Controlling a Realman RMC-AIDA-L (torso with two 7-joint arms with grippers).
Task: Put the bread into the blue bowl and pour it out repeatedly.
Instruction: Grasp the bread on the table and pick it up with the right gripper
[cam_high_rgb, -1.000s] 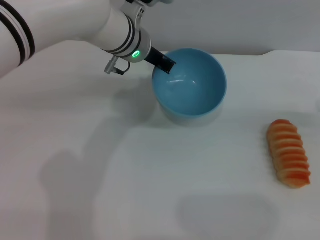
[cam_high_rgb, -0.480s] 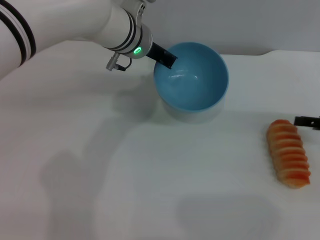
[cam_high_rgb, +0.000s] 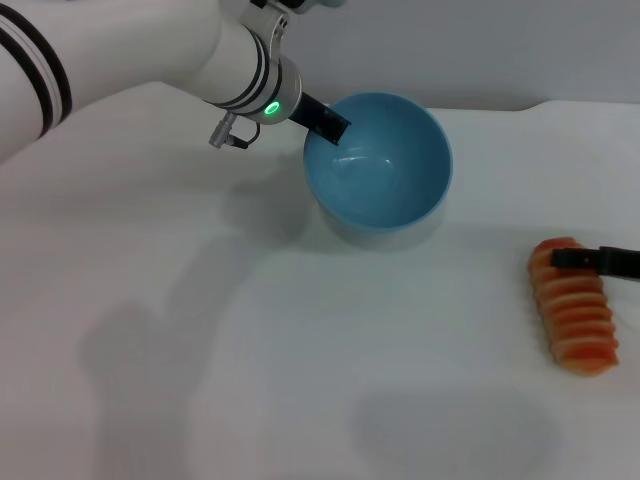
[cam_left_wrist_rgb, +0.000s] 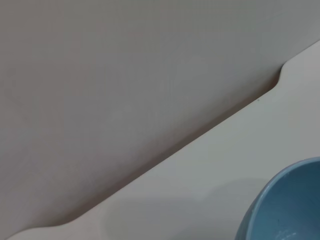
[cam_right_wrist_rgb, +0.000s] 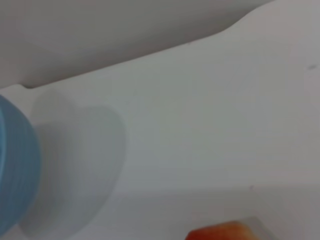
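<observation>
Near the counter's right edge lies the ridged orange-striped toy loaf, the right end effector, grip unclear, at its far end; centre it first, left end effector clenched on the glossy light-blue bowl.

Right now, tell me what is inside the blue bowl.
Nothing: the blue bowl shows only bare glossy inside. The left tool covers a bit of rim. The bread lies outside.

No legible text.
No words, labels, brands or numbers readable on anything in any of the three views.
</observation>
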